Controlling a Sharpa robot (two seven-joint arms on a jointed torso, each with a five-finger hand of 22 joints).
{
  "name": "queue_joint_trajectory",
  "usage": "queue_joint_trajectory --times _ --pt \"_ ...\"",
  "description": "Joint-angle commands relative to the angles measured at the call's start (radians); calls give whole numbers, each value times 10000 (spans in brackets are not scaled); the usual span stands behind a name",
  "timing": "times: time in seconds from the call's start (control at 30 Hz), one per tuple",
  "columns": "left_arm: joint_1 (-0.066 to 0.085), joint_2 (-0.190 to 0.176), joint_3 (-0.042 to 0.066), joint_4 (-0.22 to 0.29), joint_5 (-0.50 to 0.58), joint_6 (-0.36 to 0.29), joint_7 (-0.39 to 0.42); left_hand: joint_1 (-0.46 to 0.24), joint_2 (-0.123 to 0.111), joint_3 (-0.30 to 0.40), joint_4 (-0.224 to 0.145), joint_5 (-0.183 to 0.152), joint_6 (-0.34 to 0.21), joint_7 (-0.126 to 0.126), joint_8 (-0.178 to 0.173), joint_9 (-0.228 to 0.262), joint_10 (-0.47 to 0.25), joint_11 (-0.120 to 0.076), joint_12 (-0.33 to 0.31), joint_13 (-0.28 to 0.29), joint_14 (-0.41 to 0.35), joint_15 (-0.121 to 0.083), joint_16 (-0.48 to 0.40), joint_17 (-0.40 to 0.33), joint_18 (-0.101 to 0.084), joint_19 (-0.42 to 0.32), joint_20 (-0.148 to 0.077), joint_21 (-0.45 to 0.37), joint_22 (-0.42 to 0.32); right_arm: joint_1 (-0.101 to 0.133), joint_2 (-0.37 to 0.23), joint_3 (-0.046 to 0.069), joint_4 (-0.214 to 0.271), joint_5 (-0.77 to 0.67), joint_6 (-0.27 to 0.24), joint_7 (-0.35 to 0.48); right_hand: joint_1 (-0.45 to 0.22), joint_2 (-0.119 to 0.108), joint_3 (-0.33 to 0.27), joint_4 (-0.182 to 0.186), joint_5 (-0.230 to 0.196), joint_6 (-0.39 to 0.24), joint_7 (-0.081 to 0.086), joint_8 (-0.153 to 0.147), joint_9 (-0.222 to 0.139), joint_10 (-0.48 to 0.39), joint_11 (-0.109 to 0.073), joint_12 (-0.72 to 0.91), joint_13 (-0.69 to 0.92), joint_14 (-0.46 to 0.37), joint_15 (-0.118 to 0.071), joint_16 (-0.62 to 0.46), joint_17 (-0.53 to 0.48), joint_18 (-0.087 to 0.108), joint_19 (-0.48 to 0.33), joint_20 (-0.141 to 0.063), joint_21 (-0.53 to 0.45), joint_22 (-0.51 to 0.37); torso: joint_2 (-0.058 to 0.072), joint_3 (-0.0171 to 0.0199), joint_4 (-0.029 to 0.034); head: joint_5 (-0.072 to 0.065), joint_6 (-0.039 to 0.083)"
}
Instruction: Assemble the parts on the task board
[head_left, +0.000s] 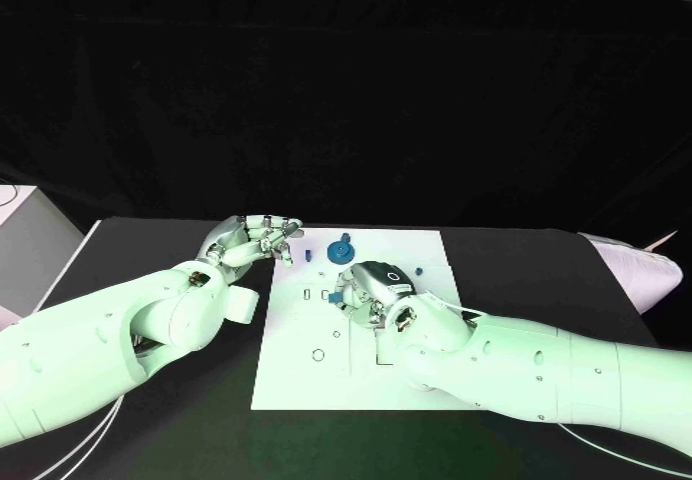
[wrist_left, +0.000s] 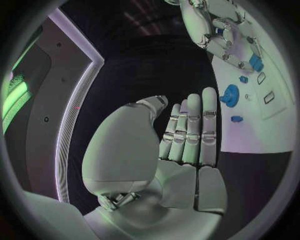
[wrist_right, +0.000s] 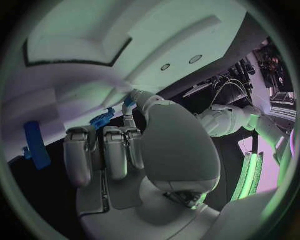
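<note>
The white task board (head_left: 296, 380) lies in the middle of the table. On its far part sit a blue gear-shaped part (head_left: 342, 249) (wrist_left: 230, 95) (wrist_right: 103, 119) and small blue parts (head_left: 307, 256) (head_left: 418, 269) (wrist_left: 236, 119). My right hand (head_left: 375, 292) (wrist_right: 119, 150) hovers low over the board's middle, its fingers curled in with a small blue part held in them. A blue bar-shaped part (head_left: 335, 297) (wrist_left: 255, 62) (wrist_right: 36, 145) stands right beside its fingertips. My left hand (head_left: 260, 240) (wrist_left: 181, 145) is at the board's far left corner, fingers extended side by side and holding nothing.
Small slots and holes (head_left: 320, 353) mark the board's near half. A white box (head_left: 29, 250) stands off the table's left edge and a pale object (head_left: 635, 265) lies at the far right. Black tabletop surrounds the board.
</note>
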Motion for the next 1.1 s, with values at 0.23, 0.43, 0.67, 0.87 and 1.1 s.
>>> queue_joint_trajectory --times 0.23,0.43,0.67,0.87,1.1 --pt "-15 0 -1 8 -93 146 -33 -102 12 54 -11 -39 -36 -55 49 9 14 -37 48 14 11 -54 59 -14 150 -67 -14 52 10 51 -305 17 408 53 104 -19 -137 37 88 -5 80 64 34 168 123 1025 -73 22 2632 1062 -89 44 2634 -106 899 -87 1 2258 -7 -1 -18 43 -18" --pt "-86 17 -12 -13 -242 216 -119 -97 9 59 -19 -39 -43 -53 49 12 9 -36 46 13 9 -54 60 -17 150 -72 -14 60 14 169 -482 32 608 49 383 -46 -185 -7 99 -23 74 67 30 186 132 1025 -74 22 2632 1062 -92 44 2634 -106 901 -90 4 2261 -10 -11 -17 31 -16" --pt "-142 19 -16 -27 -288 235 -156 -64 9 81 -49 -33 -52 -52 52 18 4 -36 43 13 7 -57 62 -22 151 -79 -16 75 20 364 -623 38 720 -165 1253 -195 -260 -59 112 -35 47 62 29 204 141 1025 -76 22 2632 1062 -96 44 2634 -107 902 -94 6 2264 -2 1 -5 31 -13" --pt "-154 19 -17 -32 -294 239 -174 -64 9 81 -49 -33 -52 -52 52 18 4 -36 43 13 7 -57 62 -22 151 -79 -16 75 20 564 -713 46 897 -537 1992 -400 -294 -94 119 -50 24 68 21 220 148 1025 -80 22 2632 1062 -100 44 2634 -108 903 -96 9 2268 3 -5 1 36 -12" --pt "-158 25 -18 -38 -297 245 -193 -64 9 81 -49 -33 -52 -52 52 18 4 -36 43 13 7 -57 62 -22 151 -79 -16 75 20 844 -716 50 1040 -1021 2849 -657 -520 -305 124 -61 63 5 28 235 150 1025 -74 22 2632 1062 -119 44 2634 -108 902 -112 5 2267 -3 -3 -2 39 -6"
